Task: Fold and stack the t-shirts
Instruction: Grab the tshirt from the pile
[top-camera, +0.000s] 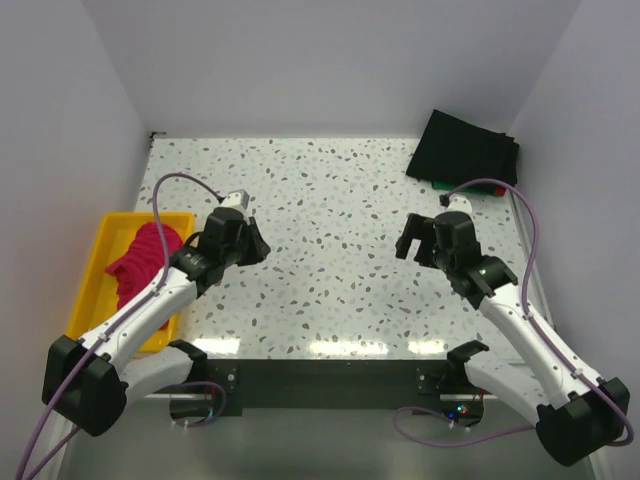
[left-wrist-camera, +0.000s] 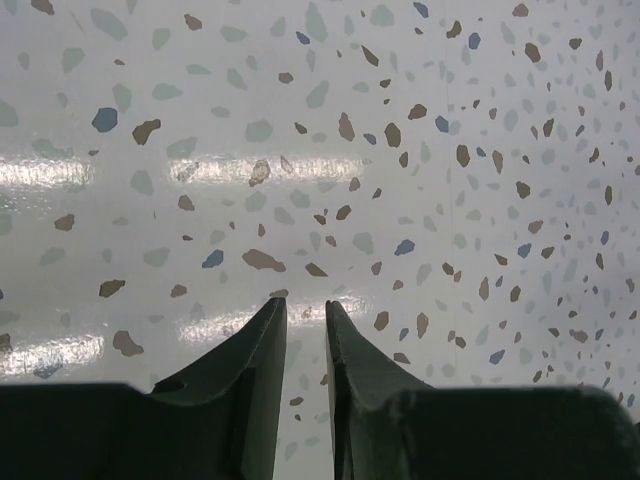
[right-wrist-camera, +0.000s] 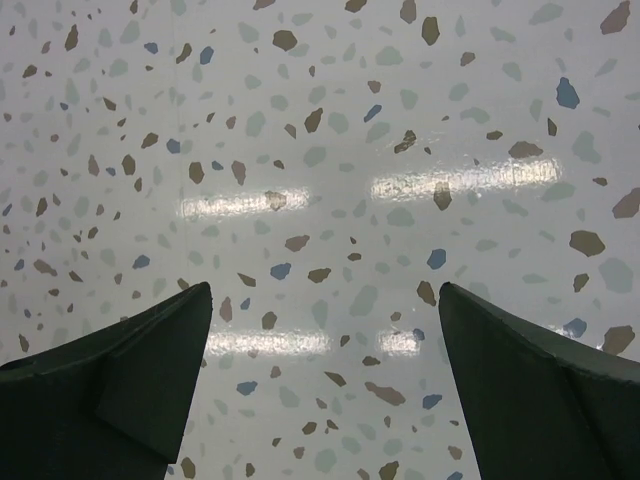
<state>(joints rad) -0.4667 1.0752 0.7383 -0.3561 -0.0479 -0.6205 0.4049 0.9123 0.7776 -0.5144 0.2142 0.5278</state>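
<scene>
**Desk:** white desk (top-camera: 330, 200) with a glossy top speckled in brown, grey and blue; it fills the middle of the top view and the whole background of both wrist views.

**Tray:** yellow rectangular plastic tray (top-camera: 112, 233) at the left edge of the desk, left of centre in the top view. The left arm crosses over its near right side.

**T-shirt, item 1:** crumpled crimson-pink cloth t-shirt (top-camera: 145, 258) lying inside the tray, bunched toward its right half.

**T-shirts, items 2 to 4:** flat folded black cloth t-shirt (top-camera: 465, 148) at the far right corner of the desk, in the upper right of the top view. A thin green cloth edge (top-camera: 440, 184) and a sliver of red cloth (top-camera: 494, 190) show along its near side. How these are layered cannot be told.

**Left gripper** (left-wrist-camera: 305, 305): dark, set above bare desk just right of the tray, in the centre left of the top view. Jaws narrow, with a slim gap and nothing between them.

**Right gripper** (right-wrist-camera: 325, 295): dark, set above bare desk in the centre right of the top view, nearer than the black t-shirt and apart from it. Jaws wide, with only speckled desk showing between them.

**Arms:** white-and-black, each trailing a purple cable; the two grippers face each other, well apart.
</scene>
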